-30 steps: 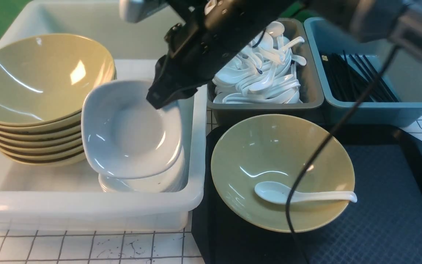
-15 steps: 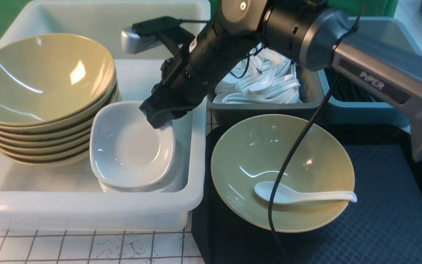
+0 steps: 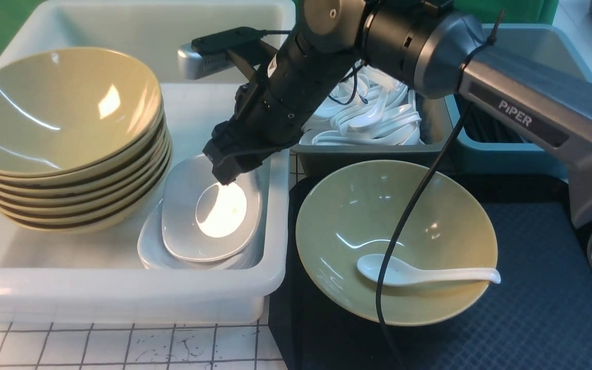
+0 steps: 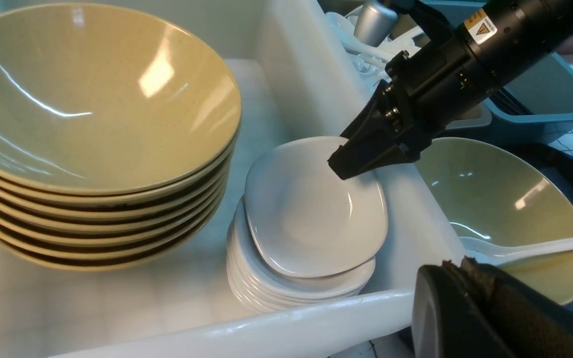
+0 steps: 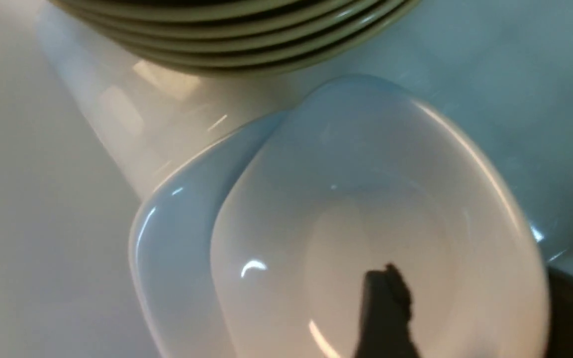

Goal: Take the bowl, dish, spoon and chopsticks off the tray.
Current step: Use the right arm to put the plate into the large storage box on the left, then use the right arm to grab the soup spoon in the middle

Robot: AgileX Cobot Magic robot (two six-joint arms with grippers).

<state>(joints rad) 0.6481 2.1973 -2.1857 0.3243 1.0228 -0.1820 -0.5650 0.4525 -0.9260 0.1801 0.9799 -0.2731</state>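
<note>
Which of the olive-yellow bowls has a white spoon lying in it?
The single glossy olive-yellow bowl on the black diamond-textured tray. A white glossy soup spoon lies in it; the other bowls are stacked in the white plastic tub, with no spoon.

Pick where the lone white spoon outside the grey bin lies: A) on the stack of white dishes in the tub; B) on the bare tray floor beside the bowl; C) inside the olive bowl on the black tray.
C: the spoon rests inside the bowl, its handle reaching the rim, and the bowl sits on the tray.
</note>
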